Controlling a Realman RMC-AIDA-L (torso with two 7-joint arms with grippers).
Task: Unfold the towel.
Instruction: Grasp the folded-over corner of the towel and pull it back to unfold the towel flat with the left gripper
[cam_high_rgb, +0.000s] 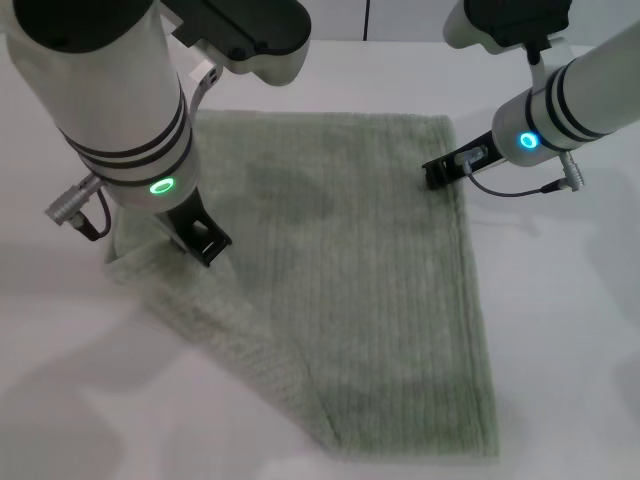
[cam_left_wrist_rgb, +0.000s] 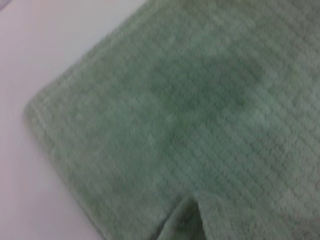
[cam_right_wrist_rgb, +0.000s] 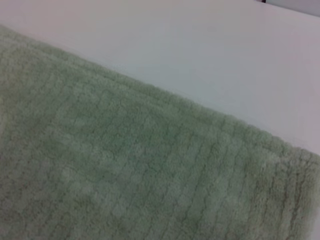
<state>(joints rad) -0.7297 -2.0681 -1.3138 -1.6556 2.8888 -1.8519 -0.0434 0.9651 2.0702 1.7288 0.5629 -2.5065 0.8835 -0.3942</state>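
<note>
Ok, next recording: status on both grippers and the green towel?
Left gripper raised above the pale sage-green terry towel, near its left edge. Right gripper at the far right corner. Towel mostly flat, near-left corner still folded. Nothing in the way.

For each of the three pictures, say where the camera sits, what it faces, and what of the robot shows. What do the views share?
Head view: from the robot's head, looking down at the towel on the table; left gripper and right gripper show.
Left wrist view: close over a towel corner; no robot parts.
Right wrist view: close over a towel edge; no robot parts.
Shared: the towel.
</note>
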